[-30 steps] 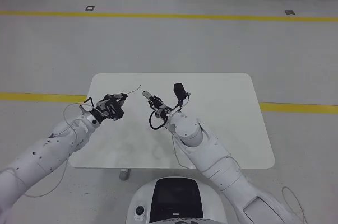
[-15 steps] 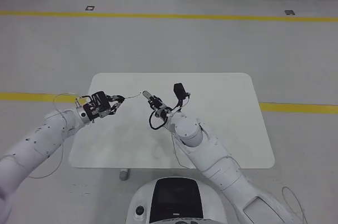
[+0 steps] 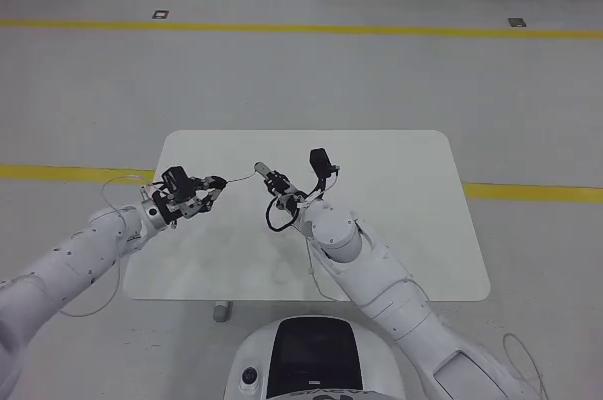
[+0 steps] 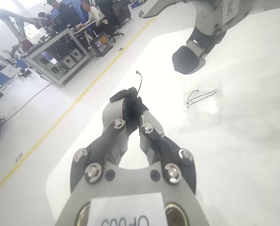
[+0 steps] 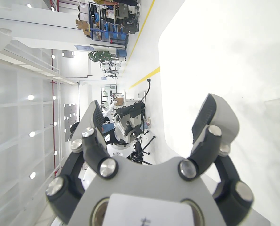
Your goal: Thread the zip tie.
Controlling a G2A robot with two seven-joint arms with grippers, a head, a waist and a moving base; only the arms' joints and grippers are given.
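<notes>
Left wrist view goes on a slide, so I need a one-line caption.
Left gripper shut on the zip tie, its end curling free, open right gripper beyond.

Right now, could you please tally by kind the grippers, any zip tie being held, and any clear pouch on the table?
Grippers: 2, the left gripper and the right gripper.
Held zip tie: 1, in the left gripper.
Clear pouch on the table: 1, its contents too faint to count.
Total: 4.
</notes>
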